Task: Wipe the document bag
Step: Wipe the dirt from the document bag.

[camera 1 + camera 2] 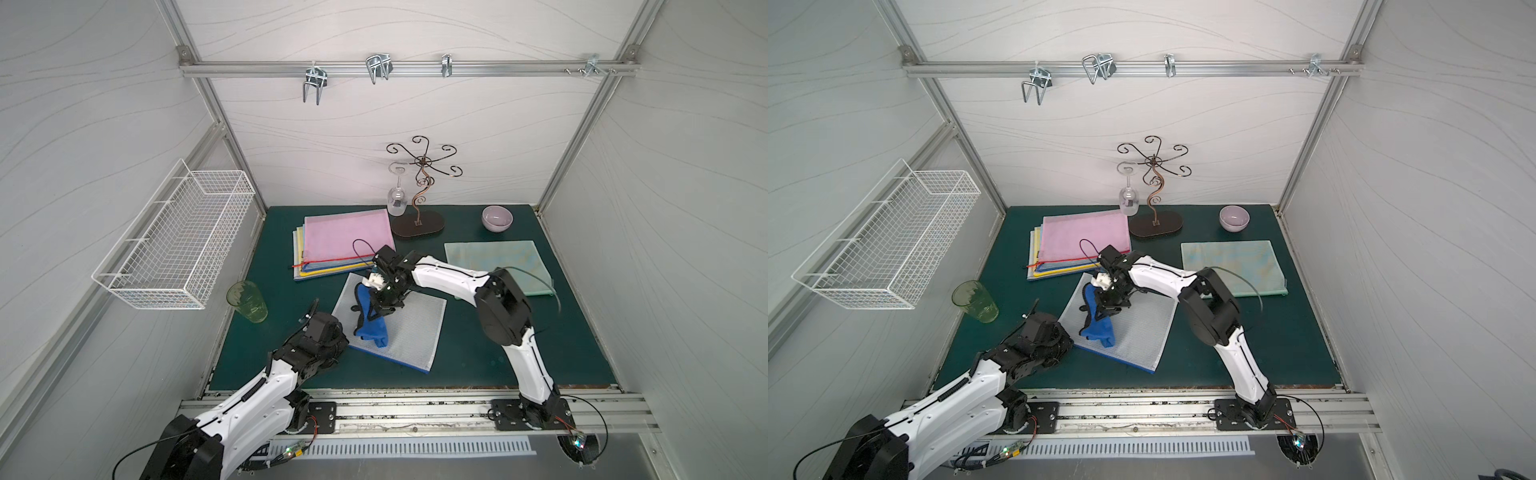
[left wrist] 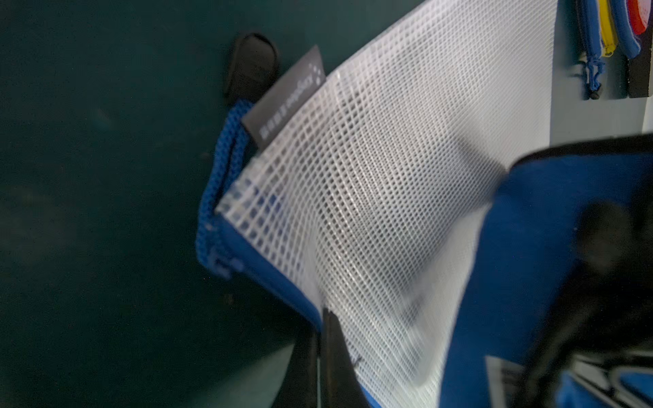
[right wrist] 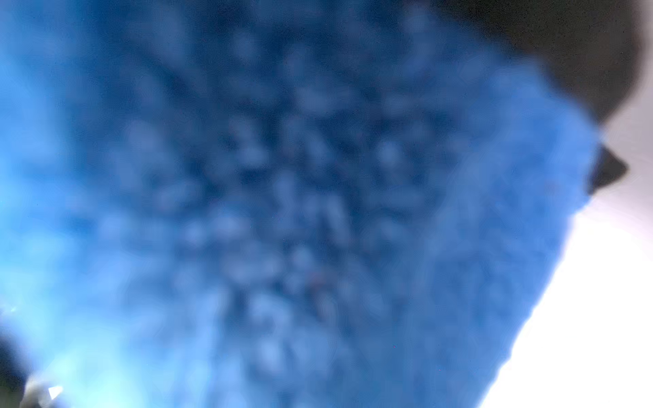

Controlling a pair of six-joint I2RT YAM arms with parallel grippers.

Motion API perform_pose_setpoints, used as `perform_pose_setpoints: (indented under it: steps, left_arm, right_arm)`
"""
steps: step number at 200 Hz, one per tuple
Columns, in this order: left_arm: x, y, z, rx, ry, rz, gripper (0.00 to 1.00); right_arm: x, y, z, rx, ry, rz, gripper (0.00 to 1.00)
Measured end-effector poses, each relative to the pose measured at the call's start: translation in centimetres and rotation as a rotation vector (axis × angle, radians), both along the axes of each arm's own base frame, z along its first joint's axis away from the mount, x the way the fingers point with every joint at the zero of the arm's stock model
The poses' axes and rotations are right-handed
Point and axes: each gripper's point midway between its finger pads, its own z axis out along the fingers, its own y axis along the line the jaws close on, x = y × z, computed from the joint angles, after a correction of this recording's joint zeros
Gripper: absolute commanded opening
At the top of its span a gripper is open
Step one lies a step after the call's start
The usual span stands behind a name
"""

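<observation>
Blue cloth (image 3: pixel 282 212): it fills the right wrist view, blurred and right up against the lens. In both top views it hangs from the right gripper, and its lower end lies bunched on the document bag.
Right gripper (image 1: pixel 376 311): clamped on the upper part of the blue cloth, pointing down over the bag's left half.
Document bag (image 1: pixel 411 332): white mesh with blue trim, lying flat and skewed on the dark green mat (image 1: pixel 498 353). It sits mid-table between the two arms, just in front of the stack of bags.
Left gripper (image 2: pixel 319 353): the jaws are together, with the tips at the blue-trimmed edge at the bag's near left corner. Whether they pinch the edge or only press on it cannot be told.
Bag details, left wrist view: a black label (image 2: pixel 286 99) and a blue cord pull (image 2: pixel 226 159) sit at the corner.
Stack of bags (image 1: pixel 347 239): pink on top, behind the document bag on the left, with a red zip edge facing forward.
Pale green bag (image 1: pixel 494 262): flat on the right, partly under the right arm.
Green tumbler (image 1: pixel 247 301): upright at the mat's left edge.
Lilac bowl (image 1: pixel 497 218): at the rear right.
Glass stand (image 1: pixel 417 224): at the rear centre, with a wine glass (image 1: pixel 396 199) hanging upside down from it.
Wire basket (image 1: pixel 174 237): fixed to the left wall.
</observation>
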Motion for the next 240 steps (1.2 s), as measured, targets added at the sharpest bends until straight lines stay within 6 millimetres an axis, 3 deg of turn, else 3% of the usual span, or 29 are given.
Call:
perform_pose_setpoints:
  steps: [25, 47, 67, 82, 97, 105, 113, 127, 139, 160, 173, 185, 192, 207, 222, 240]
  left_arm:
    - [-0.2, 0.1, 0.0, 0.002, 0.005, 0.0, 0.0]
    - [-0.3, 0.1, 0.1, 0.001, 0.003, 0.0, 0.0]
    - [-0.3, 0.1, 0.2, -0.003, -0.005, 0.0, 0.0]
    - [-0.3, 0.2, 0.4, -0.007, -0.015, 0.0, 0.0]
    - [-0.4, 0.2, 0.6, -0.012, -0.025, 0.001, 0.0]
    - [-0.5, 0.3, 0.7, -0.01, -0.028, 0.002, 0.0]
    - [-0.6, 0.4, 0.7, -0.008, -0.026, 0.003, 0.0]
    - [-0.8, 0.5, 0.6, -0.002, -0.02, 0.004, 0.0]
    - [-0.8, 0.6, 0.5, 0.003, -0.017, 0.003, 0.0]
    - [-1.0, 0.7, 0.2, 0.013, -0.002, 0.001, 0.0]
    - [-1.1, 0.7, -0.1, 0.021, 0.012, 0.0, 0.0]
    - [-0.9, 0.6, -0.2, 0.022, 0.012, -0.002, 0.0]
    - [-0.8, 0.6, -0.2, 0.023, 0.012, -0.004, 0.0]
    - [-0.7, 0.5, -0.2, 0.023, 0.009, -0.006, 0.0]
    - [-0.6, 0.5, -0.1, 0.022, 0.004, -0.007, 0.0]
    - [-0.5, 0.5, -0.1, 0.022, 0.0, -0.009, 0.0]
  right_arm:
    - [-0.5, 2.2, -1.0, 0.048, 0.054, 0.042, 0.0]
    - [2.4, 1.0, -2.8, -0.013, 0.004, -0.006, 0.0]
    - [7.5, -3.0, -4.0, -0.113, -0.065, -0.131, 0.0]
    - [12.0, -7.5, -3.6, -0.218, -0.191, -0.241, 0.0]
    - [15.0, -12.2, -3.0, -0.334, -0.302, -0.309, 0.0]
    - [15.4, -14.1, -2.7, -0.384, -0.34, -0.319, 0.0]
    - [15.0, -15.4, -2.3, -0.421, -0.367, -0.304, 0.0]
    - [12.1, -15.4, -1.1, -0.418, -0.379, -0.232, 0.0]
    - [8.5, -13.4, 0.2, -0.355, -0.357, -0.15, 0.0]
    - [2.3, -8.1, 1.6, -0.199, -0.283, -0.004, 0.0]
    - [-0.7, -5.9, 1.0, -0.156, -0.233, 0.066, 0.0]
    - [-1.9, -5.5, -0.5, -0.165, -0.192, 0.085, 0.0]
    - [-2.1, -6.2, -1.7, -0.186, -0.168, 0.076, 0.0]
    - [-1.7, -9.7, -4.4, -0.26, -0.092, 0.02, 0.0]
    - [0.3, -13.6, -4.2, -0.308, -0.087, -0.068, 0.0]
    - [3.2, -20.6, -3.2, -0.471, -0.186, -0.187, 0.0]
